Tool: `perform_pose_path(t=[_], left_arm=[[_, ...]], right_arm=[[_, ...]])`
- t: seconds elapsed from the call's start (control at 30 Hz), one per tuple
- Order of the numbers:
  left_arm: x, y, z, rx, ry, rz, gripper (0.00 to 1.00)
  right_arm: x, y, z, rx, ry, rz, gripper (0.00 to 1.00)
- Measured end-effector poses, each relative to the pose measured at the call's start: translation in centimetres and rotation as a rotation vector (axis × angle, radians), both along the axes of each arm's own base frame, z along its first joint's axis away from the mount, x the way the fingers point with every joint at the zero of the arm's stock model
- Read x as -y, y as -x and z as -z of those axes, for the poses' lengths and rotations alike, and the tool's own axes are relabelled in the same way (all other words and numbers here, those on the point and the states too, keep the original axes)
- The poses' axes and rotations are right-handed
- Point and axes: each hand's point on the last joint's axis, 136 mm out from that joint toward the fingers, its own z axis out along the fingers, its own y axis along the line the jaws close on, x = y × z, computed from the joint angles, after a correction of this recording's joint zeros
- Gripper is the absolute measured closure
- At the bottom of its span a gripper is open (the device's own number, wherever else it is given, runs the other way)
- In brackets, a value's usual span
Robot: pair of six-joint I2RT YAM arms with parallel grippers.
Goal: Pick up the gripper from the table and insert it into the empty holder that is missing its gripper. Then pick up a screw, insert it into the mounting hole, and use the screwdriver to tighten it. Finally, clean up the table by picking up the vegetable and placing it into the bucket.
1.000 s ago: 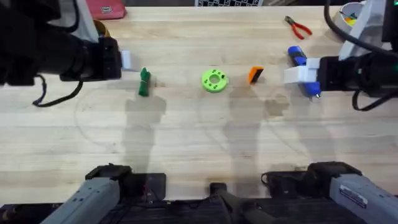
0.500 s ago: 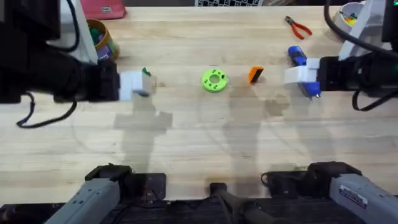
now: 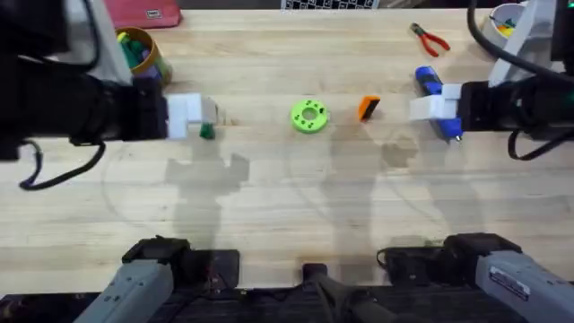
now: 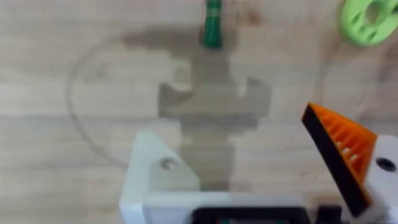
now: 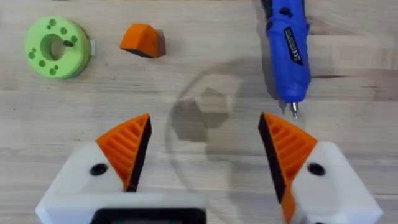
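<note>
While the left claw (image 3: 199, 117) hangs spread over the green vegetable (image 3: 207, 132), one white holder (image 4: 155, 180) bare of its pad, yellow bucket (image 3: 141, 52) far left, lime disc (image 3: 309, 116) mid-table, loose orange gripper (image 3: 369, 108) right of it, right claw (image 3: 430, 109) spread and empty just left of the blue screwdriver (image 3: 437, 100)

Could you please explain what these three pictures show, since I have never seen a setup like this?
Two robot arms work at a wooden table. One picture looks down from above; the other two come from cameras on each wrist. The left end effector lacks one orange pad: its bare white holder shows a mounting hole. The right end effector is open and holds nothing. On the table lie the loose orange gripper, a lime-green disc, the blue screwdriver, the green vegetable, red pliers and the bucket.
</note>
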Motion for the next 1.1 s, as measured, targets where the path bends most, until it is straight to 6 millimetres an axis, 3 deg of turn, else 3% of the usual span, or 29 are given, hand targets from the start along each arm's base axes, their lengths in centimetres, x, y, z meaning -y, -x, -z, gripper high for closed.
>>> perform_pose_path(t=[0.17, 0.3, 0.47, 0.8, 0.97, 1.1], left_arm=[[0.0, -0.3, -4.2, 0.289, 0.002, 0.0, 0.016], [0.0, 0.4, -5.1, 0.466, 0.004, 0.0, 0.015], [0.4, 0.0, -3.4, 0.611, 0.012, 0.028, 0.015], [4.0, -1.3, -0.4, 0.914, 0.029, 0.286, 0.015], [6.5, -0.7, 0.6, 1.042, 0.085, 0.437, 0.015], [9.2, 0.9, 0.8, 1.11, 0.171, 0.614, 0.015]], right_arm=[[0.0, 0.0, 0.0, 0.0, 0.0, 0.0, 0.008], [0.0, 0.0, 0.0, 0.0, 0.0, 0.0, 0.008], [0.0, 0.0, 0.0, 0.0, 0.0, 0.0, 0.008], [0.0, 0.0, 0.0, 0.0, 0.0, 0.0, 0.008], [0.0, 0.0, 0.0, 0.0, 0.0, 0.0, 0.008], [0.0, 0.0, 0.0, 0.0, 0.0, 0.0, 0.008]])
